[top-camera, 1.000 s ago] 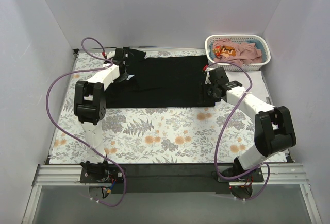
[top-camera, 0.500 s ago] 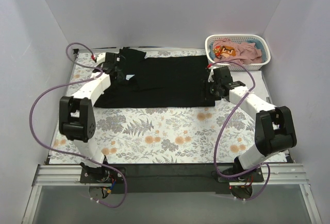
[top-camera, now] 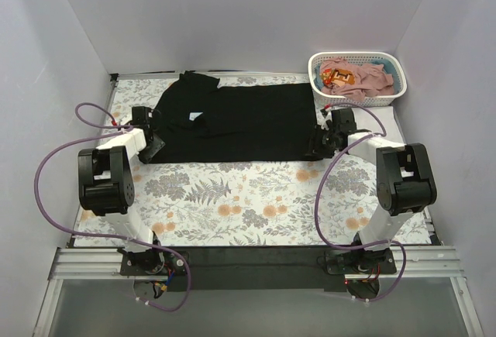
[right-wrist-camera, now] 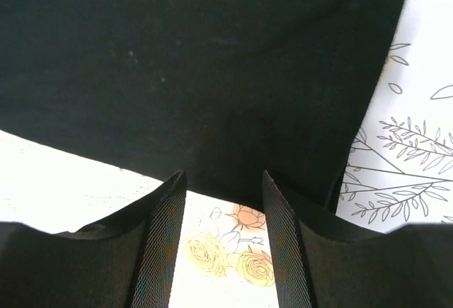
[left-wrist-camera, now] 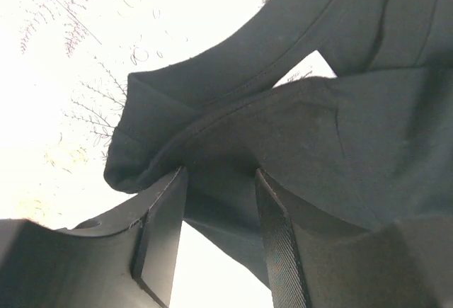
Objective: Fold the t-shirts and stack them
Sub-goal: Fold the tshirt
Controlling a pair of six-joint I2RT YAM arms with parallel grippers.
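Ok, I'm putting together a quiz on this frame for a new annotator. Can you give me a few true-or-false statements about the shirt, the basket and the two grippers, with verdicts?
1. The black t-shirt lies spread out on the floral cloth. True.
2. The white basket stands empty. False: it holds pink garments.
3. The right gripper has its fingers apart at the shirt's edge. True.
4. The left gripper holds the shirt up high off the cloth. False: it sits low at the shirt's left end, fingers apart, and the shirt lies on the cloth.
5. The basket is in the far left corner. False: it is in the far right corner.
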